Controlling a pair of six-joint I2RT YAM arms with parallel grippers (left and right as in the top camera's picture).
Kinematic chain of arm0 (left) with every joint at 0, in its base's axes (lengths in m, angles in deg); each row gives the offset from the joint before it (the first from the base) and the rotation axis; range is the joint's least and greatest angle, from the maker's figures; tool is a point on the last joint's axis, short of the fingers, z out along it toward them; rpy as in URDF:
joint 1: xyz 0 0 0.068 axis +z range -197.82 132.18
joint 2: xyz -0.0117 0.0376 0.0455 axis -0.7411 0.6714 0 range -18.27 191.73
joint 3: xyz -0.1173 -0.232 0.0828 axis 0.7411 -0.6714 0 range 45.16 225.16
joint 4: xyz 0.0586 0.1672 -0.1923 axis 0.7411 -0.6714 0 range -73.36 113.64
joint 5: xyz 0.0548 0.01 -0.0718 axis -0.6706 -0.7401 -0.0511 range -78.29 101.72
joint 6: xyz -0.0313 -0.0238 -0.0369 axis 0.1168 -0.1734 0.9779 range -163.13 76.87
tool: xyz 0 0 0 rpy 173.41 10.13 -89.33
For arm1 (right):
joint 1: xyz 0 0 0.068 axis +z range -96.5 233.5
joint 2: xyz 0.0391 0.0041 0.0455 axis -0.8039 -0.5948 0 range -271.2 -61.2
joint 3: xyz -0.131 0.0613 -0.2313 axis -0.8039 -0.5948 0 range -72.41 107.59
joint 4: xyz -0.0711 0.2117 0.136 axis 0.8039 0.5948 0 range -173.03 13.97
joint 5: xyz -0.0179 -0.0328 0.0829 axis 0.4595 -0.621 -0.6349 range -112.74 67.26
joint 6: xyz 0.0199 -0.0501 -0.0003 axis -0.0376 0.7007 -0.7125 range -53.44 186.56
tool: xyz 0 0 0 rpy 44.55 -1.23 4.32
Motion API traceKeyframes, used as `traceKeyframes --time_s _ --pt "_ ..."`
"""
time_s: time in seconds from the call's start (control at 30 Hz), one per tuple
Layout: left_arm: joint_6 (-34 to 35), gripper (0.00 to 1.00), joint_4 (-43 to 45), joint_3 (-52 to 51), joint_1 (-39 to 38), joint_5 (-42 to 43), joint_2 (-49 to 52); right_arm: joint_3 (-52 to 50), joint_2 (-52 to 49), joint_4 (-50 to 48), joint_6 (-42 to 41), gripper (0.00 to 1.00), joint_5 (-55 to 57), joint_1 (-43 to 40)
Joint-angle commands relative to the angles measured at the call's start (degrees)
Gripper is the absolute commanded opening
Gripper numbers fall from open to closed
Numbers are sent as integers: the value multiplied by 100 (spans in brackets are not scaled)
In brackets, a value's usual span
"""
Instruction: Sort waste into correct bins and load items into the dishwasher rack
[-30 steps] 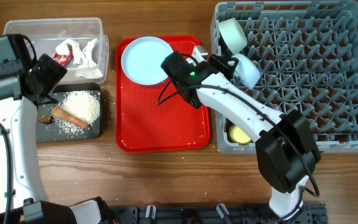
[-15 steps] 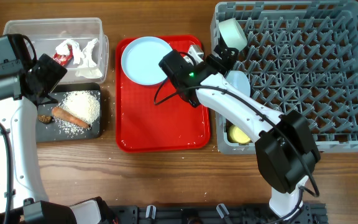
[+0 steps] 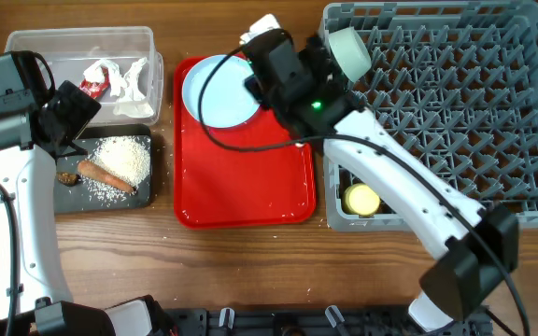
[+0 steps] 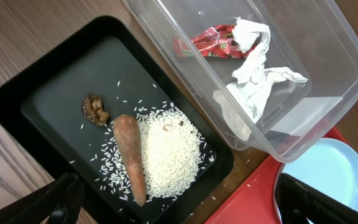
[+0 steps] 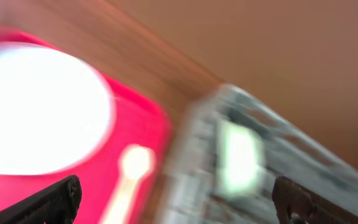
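Note:
My left gripper [image 4: 185, 214] hangs open over the black tray [image 4: 17, 99], which holds rice [image 4: 169, 152], a carrot stick [image 4: 130, 155] and a brown scrap [image 4: 94, 109]. The clear tub [image 4: 328, 106] holds the red wrapper [image 4: 207, 45] and crumpled white paper [image 4: 257, 81]. My right gripper [image 5: 179, 211] is open and empty, high over the back of the red tray; its view is blurred. The pale blue plate [image 3: 215, 93] and the white spoon [image 5: 132, 165] lie on that tray. In the dishwasher rack [image 3: 456, 112] a bowl [image 3: 348, 49] stands on edge and a yellow cup [image 3: 361, 199] sits at the front left.
The red serving tray [image 3: 250, 177] lies between the bins and the rack. My right arm [image 3: 381, 177] stretches across the rack's left edge and hides what is under it. Loose rice grains dot the wood near the black tray.
The right gripper opened, left a bowl in the rack's left side, then swung up and left to the back of the red tray. The left arm has not moved.

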Motion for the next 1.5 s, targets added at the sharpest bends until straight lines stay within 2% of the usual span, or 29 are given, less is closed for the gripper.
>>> traceKeyframes --time_s 0.0,0.07,0.17,0.27,0.43,0.83,0.97,1.13,1.2,1.47 --pt "-26 100 15 79 11 -9 -39 -24 -61 -546 -1187 100 -2721 -31" --pt "-26 100 15 79 11 -9 -39 -133 -256 -892 -2253 99 -2747 -35" --pt "-26 100 15 79 11 -9 -39 -210 -789 -1062 -3689 91 -2197 -28" --pt "-26 100 15 79 11 -9 -39 -212 -1351 -1071 -4247 86 -1989 -44" --pt "-26 100 15 79 11 -9 -39 -210 -1978 -1043 -4577 79 -1998 -116" --pt "-26 100 15 79 11 -9 -39 -212 -2562 -1141 -5305 62 -1506 -212" --pt "-26 100 15 79 11 -9 -39 -212 -2581 -1202 -5418 45 -1502 -223" --pt "-26 100 15 79 11 -9 -39 -210 -2581 -1169 -5414 36 -1504 -223" --pt "-26 100 15 79 11 -9 -39 -210 -2581 -1075 -5427 27 -1526 -223" --pt "-26 100 15 79 11 -9 -39 -210 -2581 -599 -5576 13 -1956 -225"
